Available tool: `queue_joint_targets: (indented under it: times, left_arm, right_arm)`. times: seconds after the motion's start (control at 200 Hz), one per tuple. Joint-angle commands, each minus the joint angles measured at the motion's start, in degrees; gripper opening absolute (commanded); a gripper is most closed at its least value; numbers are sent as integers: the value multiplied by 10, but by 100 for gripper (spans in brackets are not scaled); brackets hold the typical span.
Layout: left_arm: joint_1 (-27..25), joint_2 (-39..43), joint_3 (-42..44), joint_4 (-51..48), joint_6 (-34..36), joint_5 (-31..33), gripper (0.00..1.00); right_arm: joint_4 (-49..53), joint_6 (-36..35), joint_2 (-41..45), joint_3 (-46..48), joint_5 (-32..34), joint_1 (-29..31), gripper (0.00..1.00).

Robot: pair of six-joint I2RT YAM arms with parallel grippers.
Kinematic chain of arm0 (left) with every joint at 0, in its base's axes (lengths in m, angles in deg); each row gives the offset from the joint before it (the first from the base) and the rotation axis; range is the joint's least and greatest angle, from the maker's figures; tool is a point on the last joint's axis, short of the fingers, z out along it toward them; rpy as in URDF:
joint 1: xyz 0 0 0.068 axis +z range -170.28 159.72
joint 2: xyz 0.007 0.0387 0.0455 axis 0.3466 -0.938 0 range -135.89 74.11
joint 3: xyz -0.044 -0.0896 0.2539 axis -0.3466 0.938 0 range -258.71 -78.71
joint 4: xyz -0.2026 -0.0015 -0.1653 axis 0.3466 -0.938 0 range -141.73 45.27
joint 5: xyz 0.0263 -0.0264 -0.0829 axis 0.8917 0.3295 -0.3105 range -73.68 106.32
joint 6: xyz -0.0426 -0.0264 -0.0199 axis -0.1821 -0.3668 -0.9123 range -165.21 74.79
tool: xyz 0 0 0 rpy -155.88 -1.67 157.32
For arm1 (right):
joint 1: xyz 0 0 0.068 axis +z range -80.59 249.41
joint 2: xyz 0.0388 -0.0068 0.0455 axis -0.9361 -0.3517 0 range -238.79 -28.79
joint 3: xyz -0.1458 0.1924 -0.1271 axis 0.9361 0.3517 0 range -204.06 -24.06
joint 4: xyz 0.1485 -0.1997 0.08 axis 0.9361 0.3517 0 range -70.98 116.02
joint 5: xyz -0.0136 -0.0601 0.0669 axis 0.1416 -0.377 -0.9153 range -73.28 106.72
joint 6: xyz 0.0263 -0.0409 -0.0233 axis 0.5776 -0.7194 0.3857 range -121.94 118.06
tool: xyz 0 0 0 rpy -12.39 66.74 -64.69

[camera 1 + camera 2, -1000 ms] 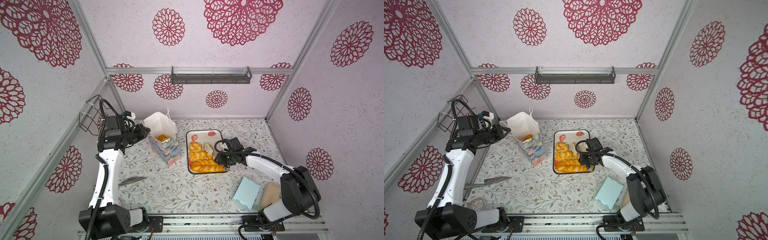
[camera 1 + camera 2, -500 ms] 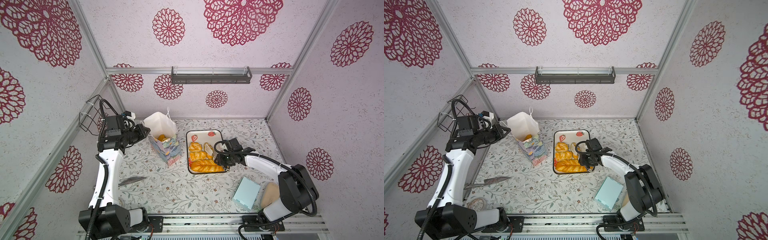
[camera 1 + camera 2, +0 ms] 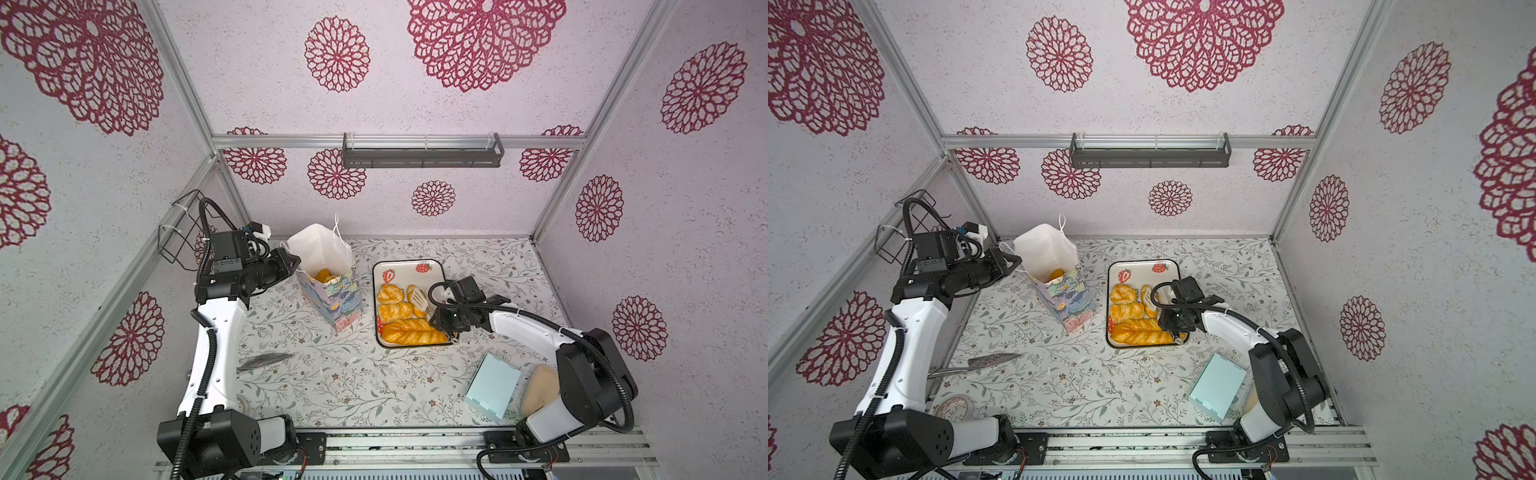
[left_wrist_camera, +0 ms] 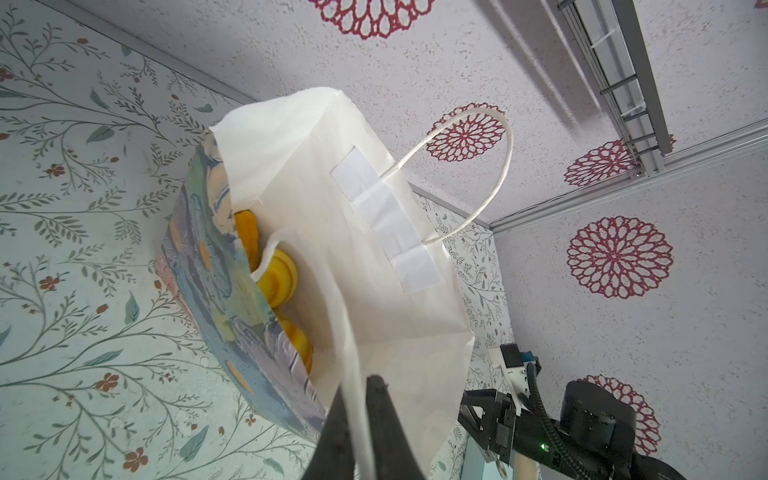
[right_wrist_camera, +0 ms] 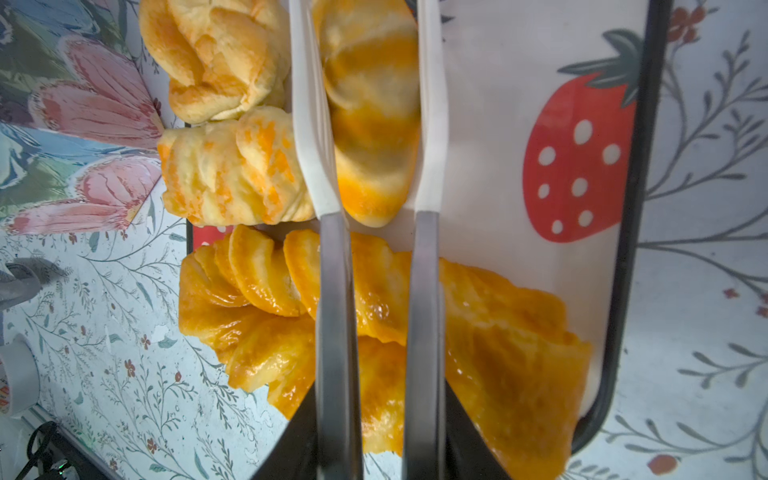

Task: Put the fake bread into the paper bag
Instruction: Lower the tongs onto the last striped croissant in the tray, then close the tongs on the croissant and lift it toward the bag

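Note:
The paper bag point(image 3: 332, 291) stands open, left of the strawberry tray point(image 3: 399, 266), with yellow fake bread point(image 4: 278, 278) in its bottom. My left gripper point(image 4: 359, 399) is shut on the bag's near white cord handle point(image 4: 345, 324) and holds the mouth open. On the tray lie several rolls and the long braided loaf point(image 3: 411, 336). My right gripper point(image 5: 380, 415) grips metal tongs point(image 5: 332, 311). Their white tips press both sides of a small striped roll point(image 5: 374, 124), above the loaf point(image 5: 498, 332). In a top view the right gripper point(image 3: 1173, 318) is over the tray's right edge.
A light blue flat box point(image 3: 492, 386) and a pale beige flat piece point(image 3: 540, 388) lie at the front right, by the right arm's base. A grey knife point(image 3: 984, 362) and a tape roll point(image 3: 954, 409) lie at the front left. A wire basket point(image 3: 183, 232) hangs on the left wall.
The right gripper has squeezed the tongs narrower, and their tips have closed onto the small roll. The left gripper and the bag have not moved.

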Motion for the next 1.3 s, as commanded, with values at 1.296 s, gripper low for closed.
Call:
queue_joint_targets:
  times: [1.296]
  left_arm:
    - [-2, -3, -18, 1, 0, 0, 11]
  right_arm:
    - [-41, -4, 163, -63, -69, -12, 35]
